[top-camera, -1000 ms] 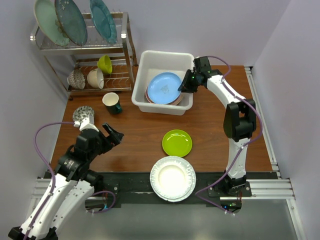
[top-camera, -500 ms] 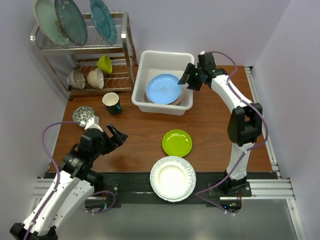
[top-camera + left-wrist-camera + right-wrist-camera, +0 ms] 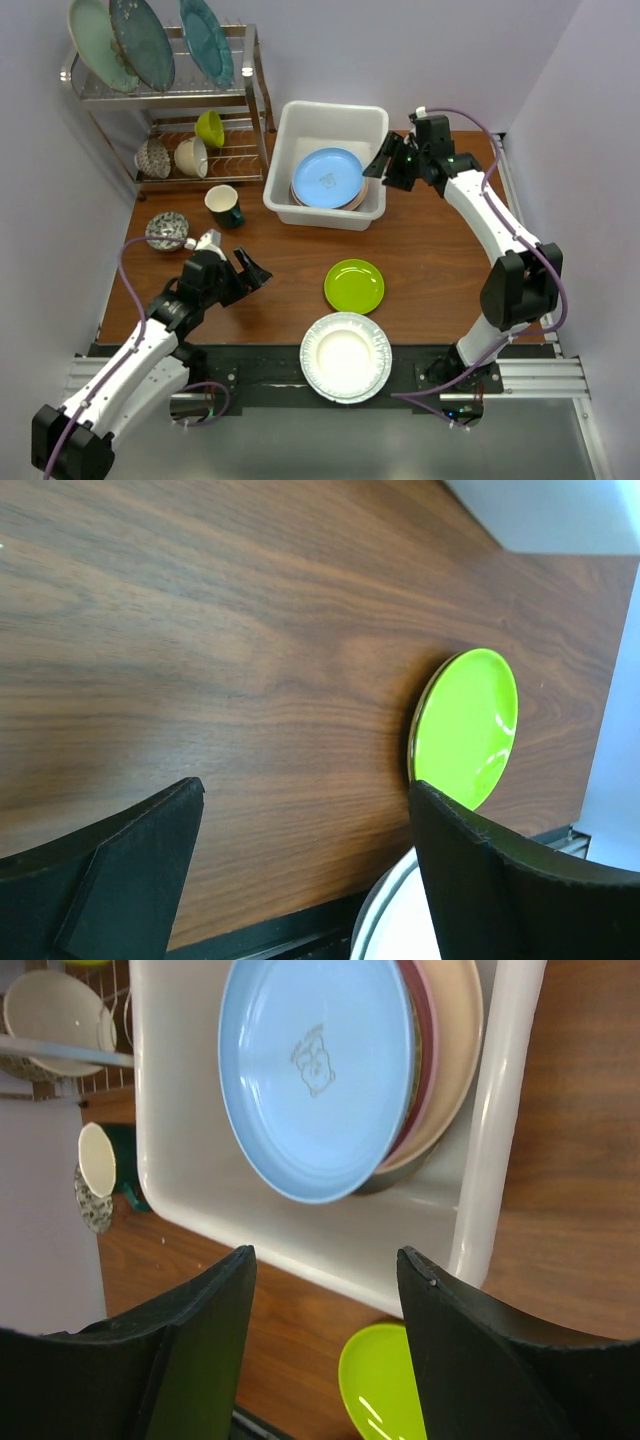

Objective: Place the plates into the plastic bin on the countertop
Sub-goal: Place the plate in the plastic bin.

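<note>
Countertop [image 3: 300, 250] between bin [image 3: 325, 217], lime plate [image 3: 354, 286] (apart)

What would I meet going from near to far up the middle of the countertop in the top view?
First the white fluted plate → lime green plate → plastic bin, with the blue plate topping its stack.

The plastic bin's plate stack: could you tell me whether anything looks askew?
Slightly: the blue plate on top sits off-centre, so the pink plate and cream plate beneath show on one side only. Nothing spilled or broken.
</note>
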You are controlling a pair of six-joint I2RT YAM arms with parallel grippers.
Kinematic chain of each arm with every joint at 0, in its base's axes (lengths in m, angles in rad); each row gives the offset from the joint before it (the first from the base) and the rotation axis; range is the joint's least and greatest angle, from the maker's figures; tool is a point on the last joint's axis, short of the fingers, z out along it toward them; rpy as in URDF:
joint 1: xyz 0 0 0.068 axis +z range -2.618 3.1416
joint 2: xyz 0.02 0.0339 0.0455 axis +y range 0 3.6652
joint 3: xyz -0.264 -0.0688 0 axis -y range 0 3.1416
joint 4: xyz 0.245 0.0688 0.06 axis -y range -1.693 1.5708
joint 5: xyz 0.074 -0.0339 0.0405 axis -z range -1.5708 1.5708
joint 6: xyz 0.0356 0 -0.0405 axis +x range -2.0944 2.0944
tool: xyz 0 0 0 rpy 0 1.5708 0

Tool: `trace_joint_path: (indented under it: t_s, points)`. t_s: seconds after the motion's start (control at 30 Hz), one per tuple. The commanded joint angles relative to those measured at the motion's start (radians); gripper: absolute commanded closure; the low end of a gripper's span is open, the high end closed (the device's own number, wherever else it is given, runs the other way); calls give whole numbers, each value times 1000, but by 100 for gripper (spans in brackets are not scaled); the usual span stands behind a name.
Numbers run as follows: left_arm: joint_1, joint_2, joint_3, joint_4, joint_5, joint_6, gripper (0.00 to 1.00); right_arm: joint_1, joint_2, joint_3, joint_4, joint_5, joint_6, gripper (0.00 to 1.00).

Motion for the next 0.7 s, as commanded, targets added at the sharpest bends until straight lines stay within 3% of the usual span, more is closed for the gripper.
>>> trace_joint_path:
  t_s: [0.0, 0.37, 0.67]
  points:
    - [-5, 79, -35, 210, 84, 10, 12, -1, -71, -54, 30, -66, 20, 38]
    - [-20, 386, -3, 485, 251, 41, 15, -1, -203, -219, 16, -100, 20, 38]
    - [-92, 551, 53, 587, 274, 49, 16, -1, -270, -333, -7, -113, -3, 38]
